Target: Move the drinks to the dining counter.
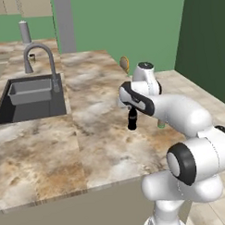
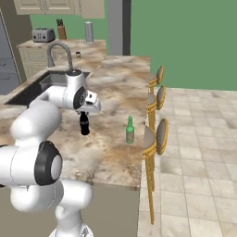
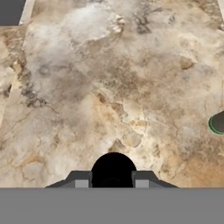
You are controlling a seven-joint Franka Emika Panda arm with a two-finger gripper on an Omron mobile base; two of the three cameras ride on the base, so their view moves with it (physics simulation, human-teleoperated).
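Observation:
The black cola-style bottle (image 1: pixel 132 120) (image 2: pixel 84 126) is held upright in the air above the middle of the dining counter (image 1: pixel 99 138) (image 2: pixel 113 92). My gripper (image 1: pixel 132 111) (image 2: pixel 84 115) (image 3: pixel 112 183) comes down on it from above, shut on its neck. In the hand view the bottle's round black top (image 3: pixel 113 168) sits between the two fingertips. The slim green glass bottle (image 2: pixel 130 131) (image 3: pixel 217 123) stands upright to the right, near the stool-side edge; in the left base view only its base (image 1: pixel 161 125) peeks out behind my arm. A small dark-topped item (image 2: pixel 77 55) far back by the faucet is too small to identify.
A dark sink (image 1: pixel 30 95) with a curved faucet (image 1: pixel 39 55) is set in the slab's left part. Round tan stools (image 2: pixel 160 134) line the right edge. A toaster (image 2: pixel 42 34) and a grey canister (image 2: pixel 89 32) stand on the back counter.

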